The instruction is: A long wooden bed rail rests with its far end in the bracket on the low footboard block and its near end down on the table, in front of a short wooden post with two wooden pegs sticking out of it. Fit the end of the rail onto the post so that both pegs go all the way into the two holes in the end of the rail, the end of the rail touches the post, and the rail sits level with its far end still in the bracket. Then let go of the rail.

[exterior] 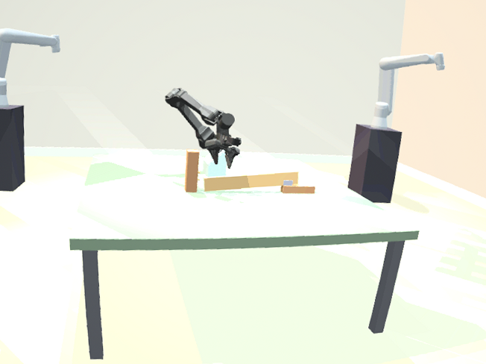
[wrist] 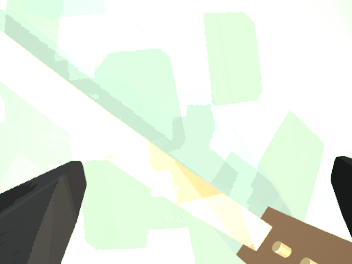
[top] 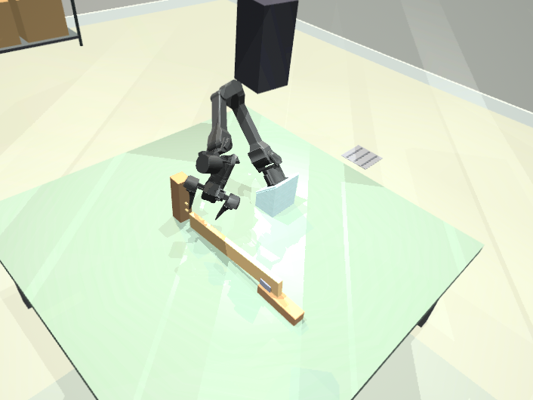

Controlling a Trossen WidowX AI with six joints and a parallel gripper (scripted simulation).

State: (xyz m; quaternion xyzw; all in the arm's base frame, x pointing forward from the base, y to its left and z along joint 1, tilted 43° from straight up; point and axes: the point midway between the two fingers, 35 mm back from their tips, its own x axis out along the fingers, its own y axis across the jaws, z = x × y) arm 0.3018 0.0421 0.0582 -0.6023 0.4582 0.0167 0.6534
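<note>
Hand (top: 203, 214) (exterior: 222, 165) (wrist: 212, 172) points down, fingers spread (nothing between), above the rail (top: 234, 253) (exterior: 251, 181) (wrist: 120, 130).

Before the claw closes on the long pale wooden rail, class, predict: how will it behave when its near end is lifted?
The long pale wooden rail looks straight and thick, so it should stay stiff. Standing on a narrow edge, it may tip sideways if nudged. Lifted there, it would probably pivot about its far end.

Between the near end of the rail (top: 232, 253) (exterior: 251, 181) (wrist: 195, 192) and the post (top: 179, 198) (exterior: 191, 171) (wrist: 320, 235) is only narrow gap; two pegs (top: 186, 206) (wrist: 281, 249) stick out there; above the rail, the space is open.
</note>
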